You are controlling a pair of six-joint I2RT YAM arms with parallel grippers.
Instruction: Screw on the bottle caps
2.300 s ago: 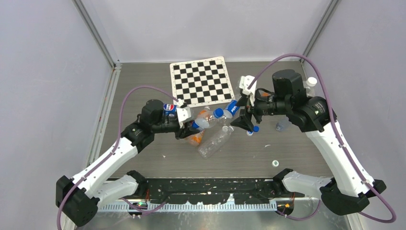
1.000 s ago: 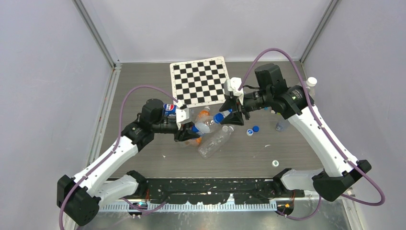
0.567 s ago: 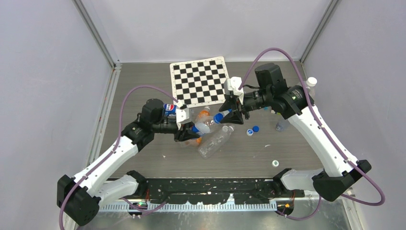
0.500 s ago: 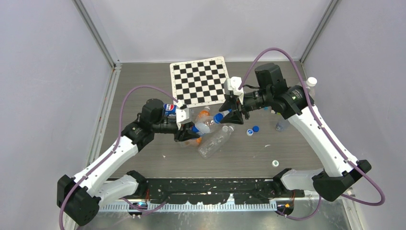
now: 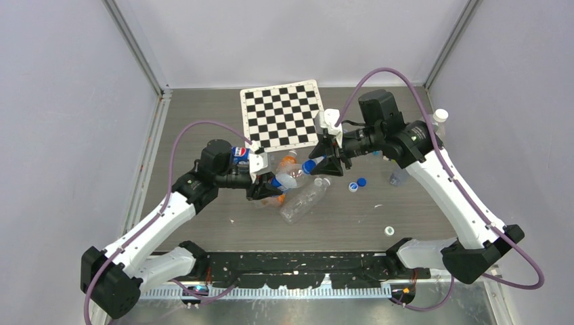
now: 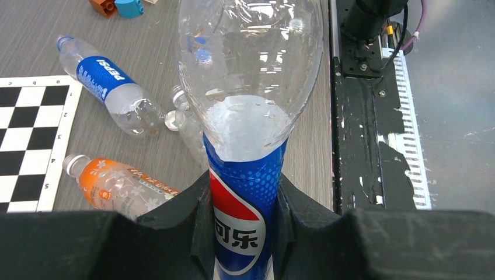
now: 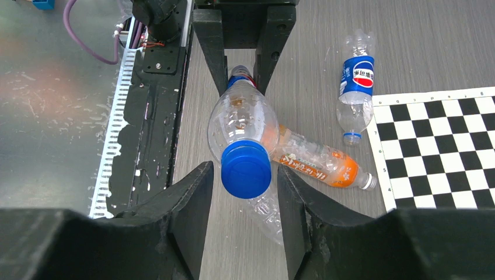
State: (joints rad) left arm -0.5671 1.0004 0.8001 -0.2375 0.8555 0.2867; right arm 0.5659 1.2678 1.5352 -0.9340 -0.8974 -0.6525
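Grey wood-grain surface [image 5: 203, 118], contents listed from the left.

Small clear plastic bottle with a blue Pepsi label [image 5: 239, 153], lying on its side just beside the left arm's wrist; left fingers [image 6: 187, 224], clamped one on each side of the blue, red and white label of a large clear plastic bottle [image 6: 248, 70], gripping it near its base, with its neck pointing across at the right arm; clear bottle with an orange label [image 6: 117, 185], lying on the surface under and beside the held one; unlabelled clear bottle [image 5: 304, 200], also lying flat, with its open mouth toward the right; black-and-white chequered mat [image 5: 284, 115], flat at the back of the surface, behind the bottles.

Round blue plastic screw cap [image 7: 246, 169], seated on the neck of the held bottle; right fingers [image 7: 190, 204], standing one on each side of that cap and spread slightly wider than it, a thin gap showing on both sides in the right wrist view.

Small loose blue cap [image 5: 361, 181] and blue-rimmed loose cap [image 5: 352, 187], just beside each other on the surface below the right arm; small pale loose cap [image 5: 389, 231], well apart from them, nearer the arm bases; upright clear bottle with a white cap [image 5: 440, 116], at the far right by the wall.
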